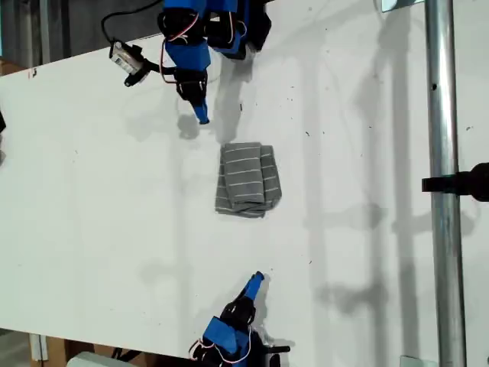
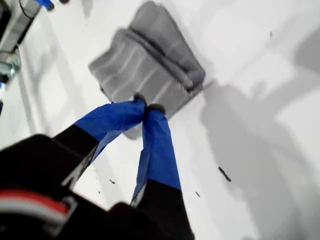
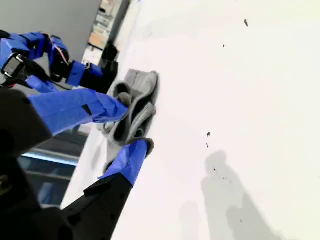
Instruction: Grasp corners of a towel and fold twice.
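Observation:
The towel (image 1: 247, 180) lies folded into a small grey striped bundle in the middle of the white table (image 1: 92, 199); its corners are tucked into the folds and I cannot pick them out. My first gripper (image 1: 257, 279) is at the lower edge of the exterior view, shut and empty, short of the towel (image 2: 145, 65), with its fingertips (image 2: 141, 103) pressed together. My second gripper (image 1: 202, 116) is at the top of the exterior view, open and holding nothing (image 3: 136, 122), a little way from the towel (image 3: 147, 82).
A vertical metal pole (image 1: 443, 153) with a black clamp (image 1: 466, 182) runs down the exterior view's right. A small silver camera on a cable (image 1: 128, 61) sits beside the second arm's base. Small dark specks dot the table.

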